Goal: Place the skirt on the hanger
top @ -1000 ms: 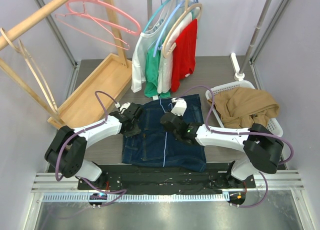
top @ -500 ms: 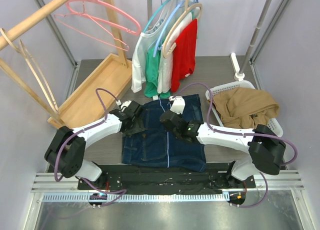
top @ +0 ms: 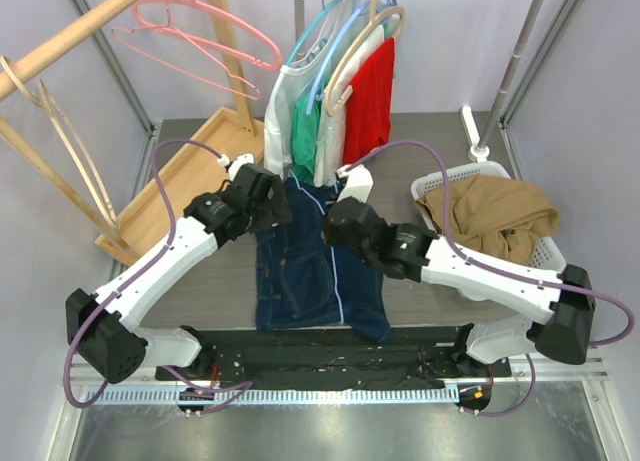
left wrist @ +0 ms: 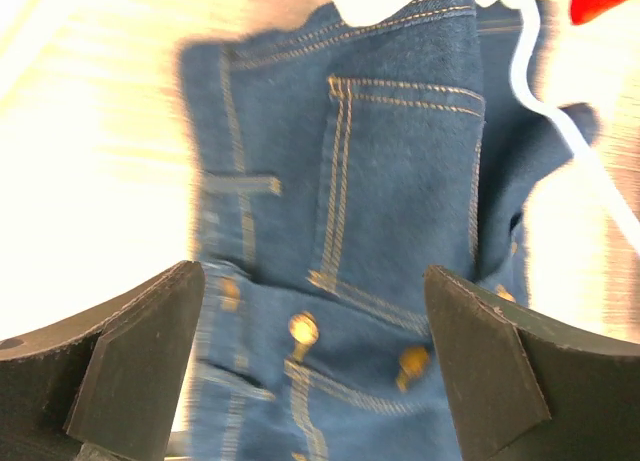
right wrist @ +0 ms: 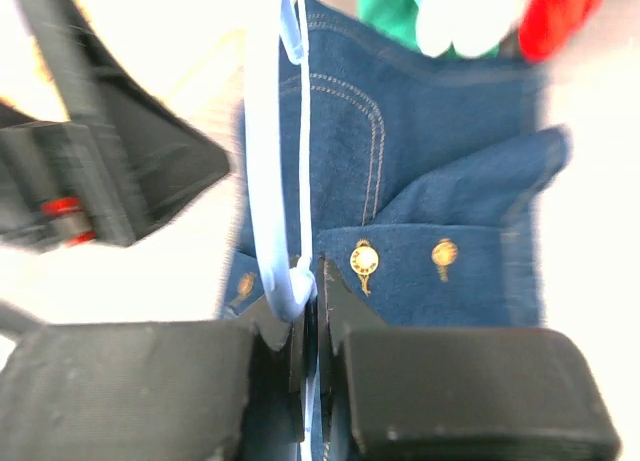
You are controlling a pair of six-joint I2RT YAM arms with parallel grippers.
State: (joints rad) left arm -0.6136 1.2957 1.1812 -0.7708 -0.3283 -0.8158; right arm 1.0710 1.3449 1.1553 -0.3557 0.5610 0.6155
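Observation:
The dark blue denim skirt (top: 315, 266) hangs lifted over the table, folded narrow, its hem trailing at the near edge. Its gold buttons and pocket stitching show in both wrist views (left wrist: 400, 161) (right wrist: 440, 181). My right gripper (top: 330, 229) (right wrist: 312, 311) is shut on the thin light-blue hanger (right wrist: 265, 181), which runs down through the skirt (top: 338, 299). My left gripper (top: 280, 206) (left wrist: 315, 361) is open beside the skirt's top left edge. Its two black fingers (left wrist: 130, 361) stand wide apart with only cloth behind them.
A rail of hung garments in white, green and red (top: 340, 111) stands just behind the skirt. To the right, a white basket (top: 545, 251) holds brown cloth. On the left are a wooden rack with a tray (top: 190, 186) and pink hangers (top: 200, 31).
The left gripper opened, let go of the skirt and rose toward the back. The right arm lifted the hanger, and the skirt went from lying spread flat to hanging narrow.

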